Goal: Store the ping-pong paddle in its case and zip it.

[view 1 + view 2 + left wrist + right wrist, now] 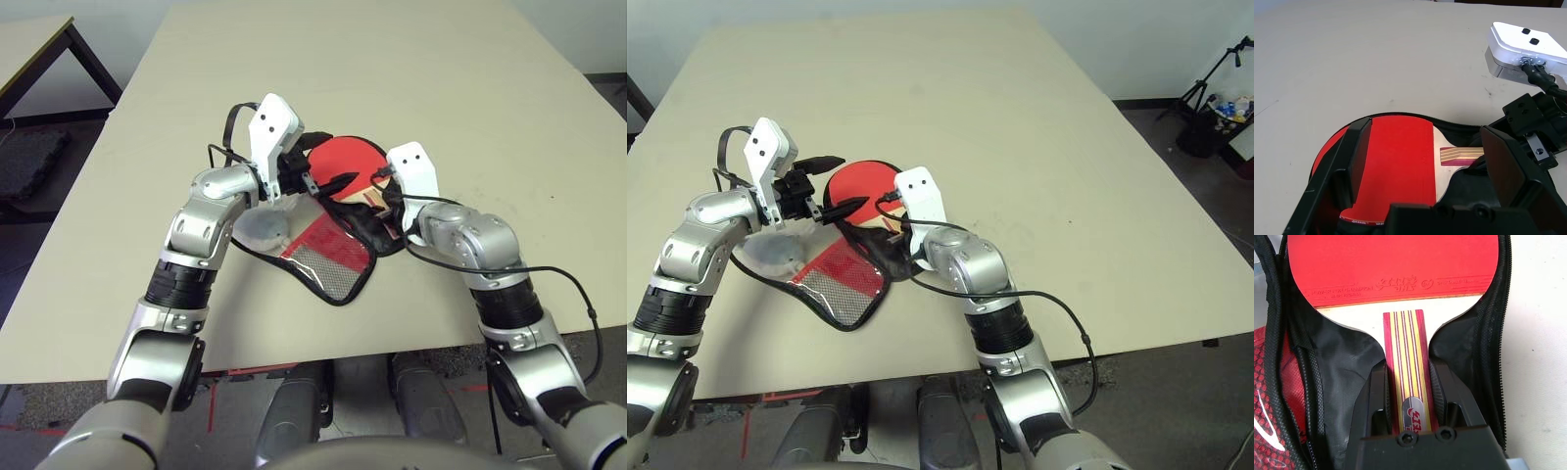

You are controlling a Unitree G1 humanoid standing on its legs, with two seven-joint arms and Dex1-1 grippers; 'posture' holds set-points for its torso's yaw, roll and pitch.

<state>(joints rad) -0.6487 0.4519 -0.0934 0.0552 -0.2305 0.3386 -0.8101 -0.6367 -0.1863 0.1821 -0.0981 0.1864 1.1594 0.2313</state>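
In the head view you see the round red ping-pong paddle with pale wooden handle (351,168) lying in the open black fabric case on the beige table (441,88). The left gripper (323,166) hovers well above the blade, fingers spread wide and holding nothing. The right gripper (384,201) is at the handle.

In the left wrist view, the red blade lies between and below the two black fingers (1354,161).

In the right wrist view, the two fingers (1376,396) stand on both sides of the striped handle, touching it or nearly.
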